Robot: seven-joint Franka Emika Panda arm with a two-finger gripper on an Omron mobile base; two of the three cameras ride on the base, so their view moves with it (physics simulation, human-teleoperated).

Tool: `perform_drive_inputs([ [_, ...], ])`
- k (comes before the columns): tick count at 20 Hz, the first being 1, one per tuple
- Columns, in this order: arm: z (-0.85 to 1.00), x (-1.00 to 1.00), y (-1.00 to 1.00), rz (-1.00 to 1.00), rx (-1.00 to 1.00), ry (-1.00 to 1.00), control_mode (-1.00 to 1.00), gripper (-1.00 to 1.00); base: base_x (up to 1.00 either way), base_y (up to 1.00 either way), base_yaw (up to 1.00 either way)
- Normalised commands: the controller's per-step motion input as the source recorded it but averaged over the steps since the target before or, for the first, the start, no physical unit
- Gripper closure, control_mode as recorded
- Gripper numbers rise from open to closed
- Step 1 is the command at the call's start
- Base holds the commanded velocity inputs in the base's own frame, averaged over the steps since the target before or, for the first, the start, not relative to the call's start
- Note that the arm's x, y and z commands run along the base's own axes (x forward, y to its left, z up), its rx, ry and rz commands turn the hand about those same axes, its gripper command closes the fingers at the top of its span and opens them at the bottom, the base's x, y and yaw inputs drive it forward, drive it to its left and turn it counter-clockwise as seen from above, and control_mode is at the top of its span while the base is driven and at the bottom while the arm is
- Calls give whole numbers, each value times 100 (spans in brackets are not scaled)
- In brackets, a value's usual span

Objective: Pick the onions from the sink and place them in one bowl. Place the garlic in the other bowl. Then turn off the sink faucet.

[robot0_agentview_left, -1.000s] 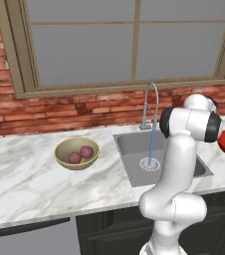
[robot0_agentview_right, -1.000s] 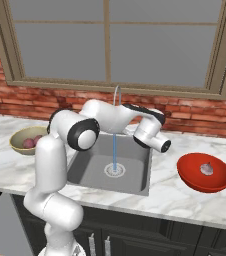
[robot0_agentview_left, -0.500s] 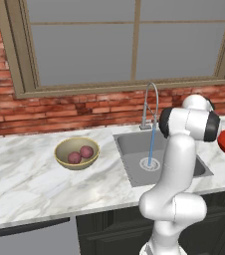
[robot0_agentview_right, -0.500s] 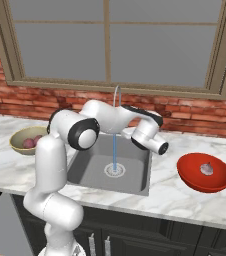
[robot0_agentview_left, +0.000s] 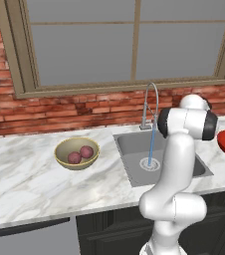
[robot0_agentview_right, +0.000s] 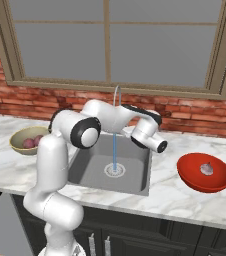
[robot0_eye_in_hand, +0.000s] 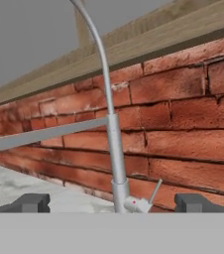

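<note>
Onions [robot0_agentview_left: 80, 155] sit in the tan bowl [robot0_agentview_left: 64, 160], garlic [robot0_agentview_right: 205, 169] in the red bowl [robot0_agentview_right: 186, 175]; gripper [robot0_eye_in_hand: 114, 202] spread wide at the running faucet [robot0_eye_in_hand: 115, 163]

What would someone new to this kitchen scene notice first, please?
Probably the blue stream of water running from the sink faucet into the sink. Next, the white arm bent over the basin, its gripper with jaws wide open facing the tap's base and small side lever. Left of the sink two onions lie in the tan bowl; right of it the garlic lies in the red bowl.
</note>
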Motion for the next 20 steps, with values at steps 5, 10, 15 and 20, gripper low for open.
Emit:
perform_drive_inputs([
  [5, -12, 19, 0, -1, 0, 0, -100, -100, 0, 0, 0],
  [10, -15, 28, 0, -1, 0, 0, -100, -100, 0, 0, 0],
  [15, -9, 31, 0, -1, 0, 0, -100, -100, 0, 0, 0],
  [20, -10, 28, -1, 0, 0, 0, -100, -100, 0, 0, 0],
])
